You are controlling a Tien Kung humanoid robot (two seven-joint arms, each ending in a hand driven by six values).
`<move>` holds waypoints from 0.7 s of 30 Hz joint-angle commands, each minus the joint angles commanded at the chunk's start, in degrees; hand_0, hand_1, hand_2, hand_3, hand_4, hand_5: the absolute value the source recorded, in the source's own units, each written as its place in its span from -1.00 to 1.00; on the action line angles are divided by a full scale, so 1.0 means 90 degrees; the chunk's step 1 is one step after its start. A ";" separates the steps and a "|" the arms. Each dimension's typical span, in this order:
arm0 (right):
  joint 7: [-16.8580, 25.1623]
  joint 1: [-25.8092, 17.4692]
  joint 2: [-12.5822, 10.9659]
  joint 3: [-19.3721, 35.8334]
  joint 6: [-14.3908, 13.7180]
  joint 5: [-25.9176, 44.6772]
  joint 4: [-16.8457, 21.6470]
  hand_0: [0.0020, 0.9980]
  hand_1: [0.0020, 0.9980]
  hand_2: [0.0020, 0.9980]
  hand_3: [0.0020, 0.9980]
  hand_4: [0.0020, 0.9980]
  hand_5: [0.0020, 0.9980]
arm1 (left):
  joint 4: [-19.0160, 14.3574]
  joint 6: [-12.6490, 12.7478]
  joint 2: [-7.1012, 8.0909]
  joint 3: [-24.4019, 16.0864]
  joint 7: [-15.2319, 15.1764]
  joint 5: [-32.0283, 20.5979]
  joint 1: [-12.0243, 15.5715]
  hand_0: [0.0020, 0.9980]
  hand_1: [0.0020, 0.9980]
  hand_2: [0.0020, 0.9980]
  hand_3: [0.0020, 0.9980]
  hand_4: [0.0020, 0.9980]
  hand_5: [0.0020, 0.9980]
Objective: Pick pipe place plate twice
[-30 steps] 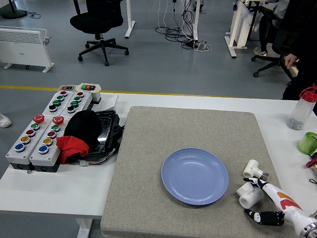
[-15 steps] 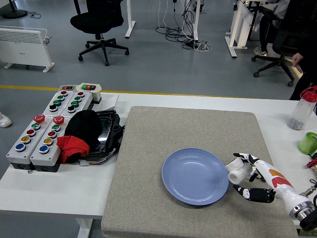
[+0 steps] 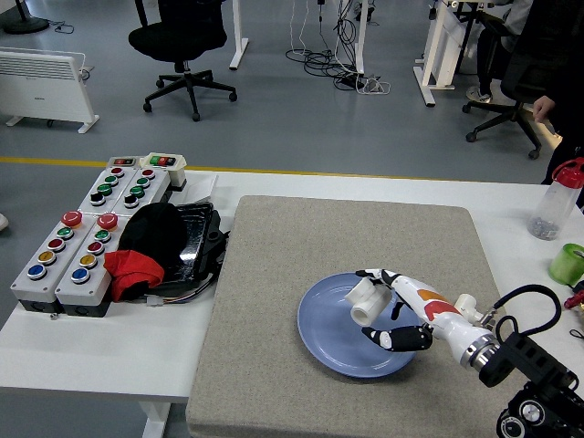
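A blue plate (image 3: 333,342) lies on the grey mat (image 3: 274,274), near its middle. My right hand (image 3: 388,315) comes in from the lower right and is shut on a white pipe fitting (image 3: 366,299), holding it just above the plate's right half. A second white pipe piece (image 3: 466,303) shows on the mat just behind my right forearm, partly hidden by it. My left arm is out of view.
Several grey button boxes (image 3: 68,255) and a black tray with black and red cloth (image 3: 151,242) sit at the left. A clear bottle with a red cap (image 3: 557,201) and a green cup (image 3: 570,263) stand at the right edge. A person's hand (image 3: 543,106) shows at the far right.
My right hand has lifted the white pipe fitting from the mat right of the plate and carried it left, over the plate. The person's hand at the far right shifted slightly.
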 joint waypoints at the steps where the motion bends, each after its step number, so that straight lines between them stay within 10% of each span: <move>1: -0.0012 0.0085 0.0042 -0.0080 0.0034 -0.0008 -0.0070 -0.07 0.10 0.19 0.41 0.17 -0.53 | -0.0002 0.0001 -0.0002 -0.0008 0.0003 0.0009 -0.0002 0.42 0.49 0.44 0.32 -0.20 1.00; 2: -0.0025 0.0225 0.0097 -0.0218 0.0081 0.0012 -0.0209 0.26 0.27 0.28 0.43 0.17 -0.51 | -0.0004 0.0006 -0.0005 -0.0021 0.0006 0.0016 -0.0003 0.42 0.49 0.44 0.32 -0.20 1.00; 7: -0.0298 0.0629 0.0301 -0.0598 0.0388 -0.0119 -0.0670 0.26 0.27 0.28 0.43 0.17 -0.51 | -0.0005 0.0009 -0.0010 -0.0007 0.0003 -0.0005 0.0006 0.42 0.49 0.44 0.32 -0.20 1.00; 8: -0.0327 0.0684 0.0330 -0.0654 0.0408 -0.0134 -0.0752 0.82 0.74 0.93 0.84 0.35 -0.30 | -0.0005 0.0009 -0.0010 -0.0003 0.0002 -0.0012 0.0008 0.42 0.49 0.44 0.32 -0.20 1.00; 21: -0.0436 0.0887 0.0478 -0.0706 0.0468 -0.0375 -0.1041 1.00 0.95 1.00 1.00 0.67 -0.23 | 0.0017 0.0023 0.0006 0.0137 -0.0069 -0.0293 0.0024 0.42 0.49 0.44 0.32 -0.20 1.00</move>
